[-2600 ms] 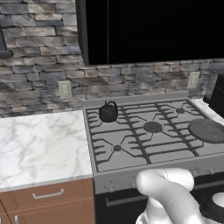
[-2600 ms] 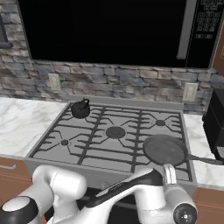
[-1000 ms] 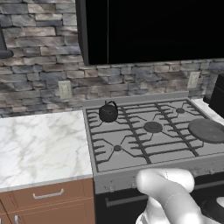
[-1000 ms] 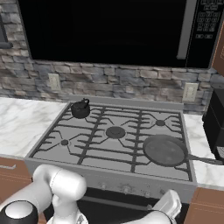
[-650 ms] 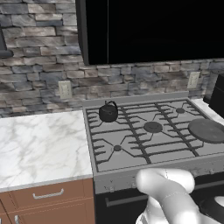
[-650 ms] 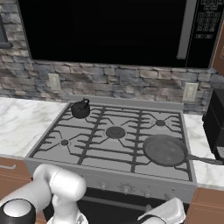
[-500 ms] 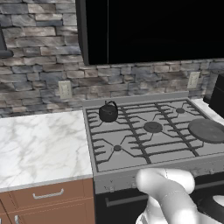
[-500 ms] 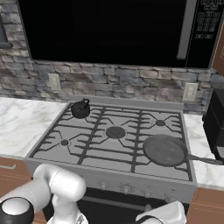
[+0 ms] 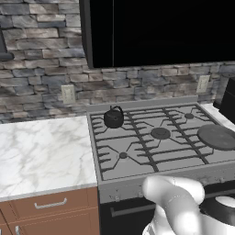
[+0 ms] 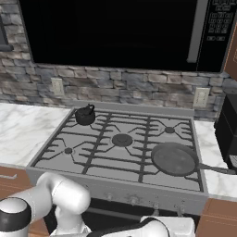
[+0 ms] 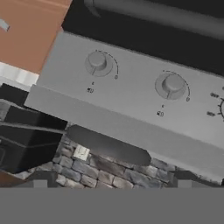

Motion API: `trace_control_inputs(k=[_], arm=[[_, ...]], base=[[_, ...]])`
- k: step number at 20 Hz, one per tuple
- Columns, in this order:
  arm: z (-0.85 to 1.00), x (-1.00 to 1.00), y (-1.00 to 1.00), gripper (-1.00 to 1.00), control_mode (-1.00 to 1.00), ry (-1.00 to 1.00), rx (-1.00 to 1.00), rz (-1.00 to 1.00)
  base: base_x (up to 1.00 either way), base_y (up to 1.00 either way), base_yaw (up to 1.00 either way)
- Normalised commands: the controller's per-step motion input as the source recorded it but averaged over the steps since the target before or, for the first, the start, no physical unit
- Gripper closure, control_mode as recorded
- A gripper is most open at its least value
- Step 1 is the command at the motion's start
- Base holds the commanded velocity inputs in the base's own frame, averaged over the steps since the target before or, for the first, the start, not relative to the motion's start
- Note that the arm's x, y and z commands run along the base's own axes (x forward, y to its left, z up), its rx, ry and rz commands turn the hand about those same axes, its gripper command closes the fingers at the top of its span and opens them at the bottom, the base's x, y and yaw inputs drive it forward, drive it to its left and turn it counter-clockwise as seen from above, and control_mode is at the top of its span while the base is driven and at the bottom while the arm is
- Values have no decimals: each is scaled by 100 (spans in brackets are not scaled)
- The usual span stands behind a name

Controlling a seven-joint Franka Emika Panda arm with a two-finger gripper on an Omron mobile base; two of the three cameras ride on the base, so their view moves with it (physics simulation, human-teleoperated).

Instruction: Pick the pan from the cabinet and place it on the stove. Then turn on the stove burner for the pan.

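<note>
Arm's dropped way down since a couple seconds back: it used to reach across the front of the stove (image 10: 115, 152), now just its white elbow pokes up below the front edge, and the hand is down by the knobs. Nothing on the stove has budged.

Pan (image 10: 175, 159) is already sitting on the stove's front right burner, handle sticking out off the stove's right side over the worktop (image 10: 217, 178). Kettle (image 10: 85, 115) is on the back left burner, well apart from it. So I'd say the placing part is done and what's left is the burner.

From the hand view, two knobs on the stove's front panel are close in front, the left knob (image 11: 97, 62) and the right knob (image 11: 172, 84), with the pan's edge (image 11: 109, 144) showing past the panel. Gripper is spread about as wide as it goes, with nothing in it.

Handling guess: those knobs look small, round, rigid and smooth, so probably a bit slippery. I'd pinch one across its raised cap, fingers on opposite sides, squeeze firm before twisting. Which one feeds the pan's burner I can't tell.
</note>
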Motion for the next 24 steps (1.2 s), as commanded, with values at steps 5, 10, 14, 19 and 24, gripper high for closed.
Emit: trace_control_inputs(k=[5, 10, 14, 19, 24], arm=[[-7, 18, -18, -100, -100, 2, 22, -9], [-21, 3, -29, -100, -100, -3, 7, 0], [-20, 2, -26, -100, -100, 0, 4, 0], [-25, 2, -31, -100, -100, -1, 5, 0], [-29, 0, -17, -100, -100, -2, 1, 0]], base=[[0, 0, 0], [0, 0, 0], [0, 0, 0], [0, 0, 0], [0, 0, 0]])
